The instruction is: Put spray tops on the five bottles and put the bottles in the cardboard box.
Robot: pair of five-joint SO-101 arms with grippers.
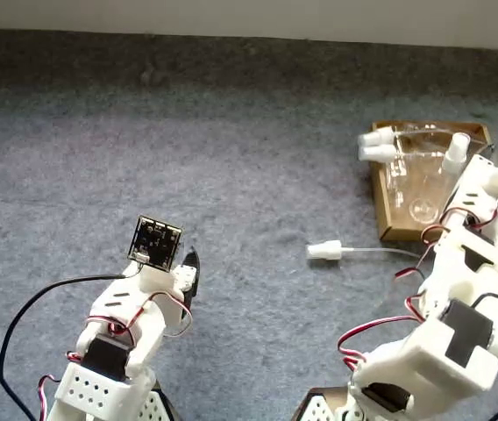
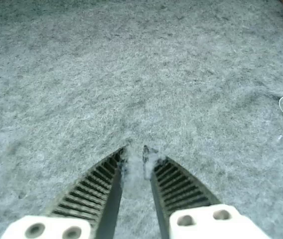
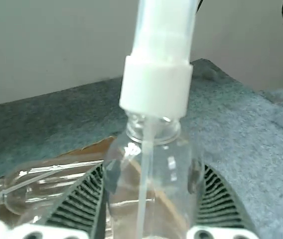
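Right fingers (image 3: 81, 201): closed on a clear spray bottle (image 3: 149, 149), one ribbed pad on each side of the body. The neck and the white spray top (image 3: 156, 84) stand out past the fingertips, and the dip tube runs down inside the bottle. Right gripper (image 3: 152, 174) is over the cardboard box (image 3: 94, 147).

High view: the held bottle's top (image 1: 456, 151) sits over the far part of the box (image 1: 382, 197), at the right side of the table. Two more capped bottles (image 1: 377, 146) lie in the box with their white tops over its left rim.

Left fingers (image 2: 99, 184): drawn almost together, with a narrow slit at the tips and nothing held. Left gripper (image 2: 135, 152) points down at the grey felt (image 2: 131, 64), close to its surface, at the near left of the table and well apart from the box.

A loose spray top (image 1: 325, 251) lies on the felt between the two arms, just left of the box, its tube pointing toward the box.
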